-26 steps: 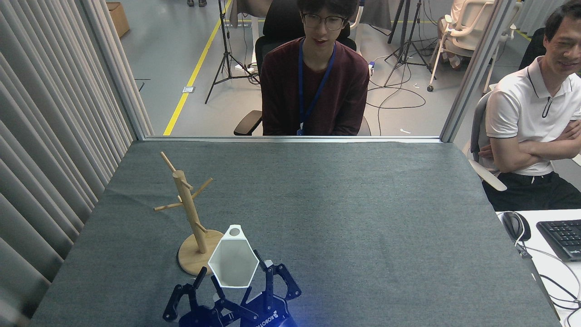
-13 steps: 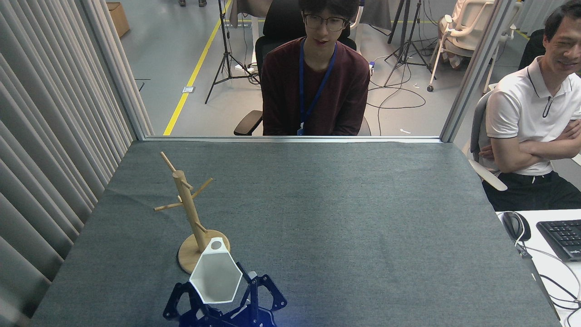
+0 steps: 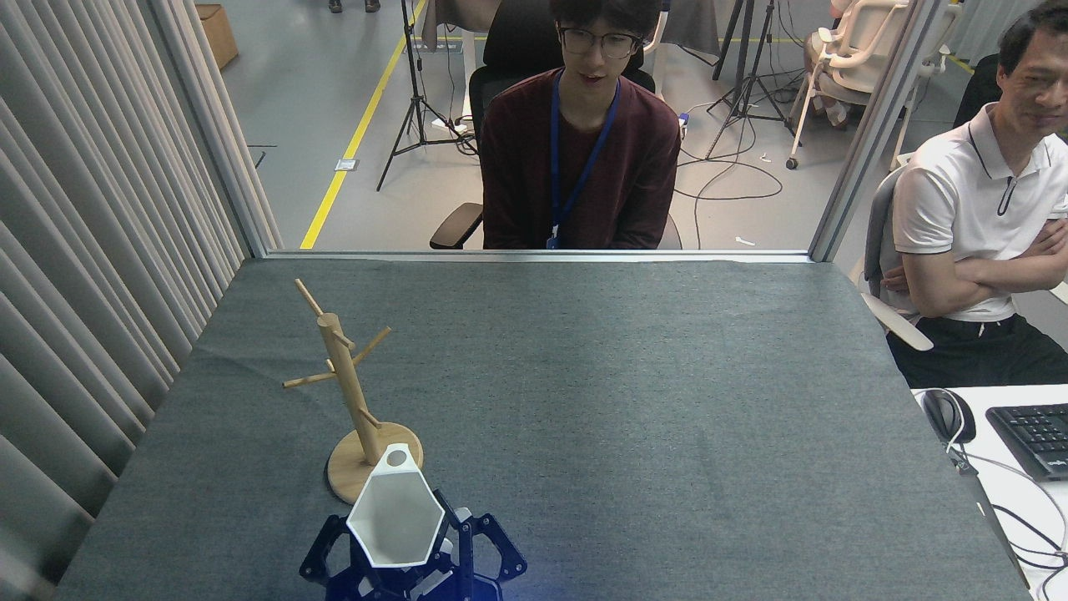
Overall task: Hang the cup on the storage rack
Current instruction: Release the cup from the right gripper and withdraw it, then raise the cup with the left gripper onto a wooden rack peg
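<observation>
there, cup between gripper fingers

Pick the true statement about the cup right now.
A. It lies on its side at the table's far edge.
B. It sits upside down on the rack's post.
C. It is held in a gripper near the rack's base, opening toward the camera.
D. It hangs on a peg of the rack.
C: the cup sits between gripper fingers at the bottom of the view, its tab over the rack base and no peg through it.
</observation>
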You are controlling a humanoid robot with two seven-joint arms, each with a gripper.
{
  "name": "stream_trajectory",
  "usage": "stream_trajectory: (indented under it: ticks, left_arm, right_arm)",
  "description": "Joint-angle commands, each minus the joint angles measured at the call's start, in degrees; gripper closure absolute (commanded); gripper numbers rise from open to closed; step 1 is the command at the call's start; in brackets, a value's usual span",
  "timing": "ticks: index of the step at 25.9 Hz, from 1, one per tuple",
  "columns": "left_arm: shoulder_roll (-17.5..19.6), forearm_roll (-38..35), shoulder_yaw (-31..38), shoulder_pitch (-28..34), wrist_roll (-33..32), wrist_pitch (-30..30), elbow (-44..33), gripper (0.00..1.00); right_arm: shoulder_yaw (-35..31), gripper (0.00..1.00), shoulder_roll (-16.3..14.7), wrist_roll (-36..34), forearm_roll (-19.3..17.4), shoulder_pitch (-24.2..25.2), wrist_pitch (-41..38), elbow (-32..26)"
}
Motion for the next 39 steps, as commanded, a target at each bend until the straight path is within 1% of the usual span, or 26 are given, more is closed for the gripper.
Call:
stream_trajectory:
  ticks: [1,2,4,8,11,13,14,15,17,18,19,20,21,22,24,25,26,27,29,31,32,35,39]
  left_arm:
    - [-0.01,0.0,0.05,-0.02,-0.1,-0.02,0.01,0.6]
    - [-0.01,0.0,0.05,-0.02,-0.1,-0.02,0.01,0.6]
    - [-0.01,0.0,0.05,-0.02,-0.1,-0.02,0.01,0.59]
    - [-0.01,0.0,0.05,-0.11,-0.1,-0.02,-0.08,0.58]
    - [-0.01,0.0,0.05,-0.11,-0.1,-0.11,-0.16,0.57]
    - [-0.01,0.0,0.05,-0.02,-0.1,-0.11,-0.43,0.55]
    - [-0.01,0.0,0.05,-0.02,-0.1,-0.11,-0.43,0.55]
    - [-0.01,0.0,0.05,-0.02,-0.1,-0.02,-0.51,0.55]
    - [-0.01,0.0,0.05,-0.02,-0.01,-0.02,-0.43,0.55]
    - [-0.01,0.0,0.05,-0.02,-0.01,0.16,-0.43,0.56]
    - [-0.01,0.0,0.05,0.06,-0.01,0.42,-0.43,0.56]
    - [-0.1,0.0,0.23,0.06,-0.01,0.77,-0.43,0.56]
    - [-0.27,0.0,0.49,0.06,-0.01,1.12,-0.43,0.56]
    - [-0.45,0.0,0.75,-0.02,-0.01,2.09,-0.43,0.56]
    - [-0.36,0.09,0.84,-0.9,-0.1,6.39,-0.25,0.57]
    - [-0.01,0.0,0.93,-1.87,-0.36,9.47,0.1,0.57]
    - [-0.01,-0.26,1.37,-2.92,-0.71,12.55,0.28,0.56]
    - [0.25,-0.35,2.16,-3.72,-0.89,15.01,0.98,0.56]
    - [0.96,-0.53,4.36,-4.86,-0.98,18.09,3.0,0.57]
    - [0.96,-2.46,7.7,-6.35,-1.07,19.93,5.02,0.58]
    - [0.87,-3.95,9.72,-6.88,-1.07,20.28,6.25,0.6]
    - [0.43,-7.56,14.29,-8.73,-1.07,20.46,8.98,0.6]
    - [0.17,-11.69,16.13,-11.54,-1.15,21.43,13.2,0.6]
  right_arm:
    - [0.04,0.29,0.0,0.06,-0.16,0.13,-0.3,0.01]
    - [0.04,0.18,0.0,0.06,-0.25,0.13,-0.3,0.01]
    - [0.04,0.04,0.0,-0.37,-0.34,0.13,-0.3,-0.08]
    - [-0.23,0.02,-0.18,-3.54,-0.43,0.13,-0.3,-2.45]
    - [-0.93,0.02,-0.26,-4.51,-0.78,0.13,-0.21,-7.73]
    - [-3.13,0.02,-0.18,-5.03,-2.45,0.04,1.02,-11.15]
    - [-5.67,0.02,0.09,-4.95,-5.08,-0.22,3.04,-11.94]
    - [-8.66,0.02,0.26,-4.33,-8.95,-0.75,6.02,-11.94]
    - [-16.22,0.02,0.35,-2.4,-18.18,-2.86,10.77,-10.36]
    - [-20.52,0.02,0.35,-0.64,-21.34,-3.48,11.56,-8.43]
    - [-23.86,0.02,0.09,1.29,-22.22,-3.83,11.48,-5.62]
    - [-26.42,0.02,-0.44,2.17,-21.26,-3.83,11.39,-2.72]
    - [-27.65,0.02,-0.88,2.35,-19.85,-3.57,11.13,-0.52]
    - [-28.26,0.02,-2.11,2.35,-18.8,-3.04,10.42,0.89]
    - [-28.88,0.02,-6.15,2.26,-18.44,-1.28,9.28,1.24]
    - [-28.97,0.02,-7.47,2.09,-18.44,0.39,9.19,1.24]
    - [-29.05,0.02,-7.91,2.0,-18.62,1.44,9.1,1.24]
    - [-29.32,0.02,-8.0,1.73,-18.62,1.97,9.1,1.15]
    - [-29.67,0.02,-8.09,1.73,-18.71,2.32,9.02,1.15]
    - [-29.76,0.02,-8.18,1.73,-18.71,2.24,9.02,1.15]
    - [-29.76,0.02,-8.17,1.73,-18.71,2.24,9.02,1.15]
    - [-29.76,0.02,-8.09,1.91,-18.71,1.8,8.58,1.15]
    - [-29.76,0.02,-8.0,2.0,-18.71,1.27,8.22,1.15]
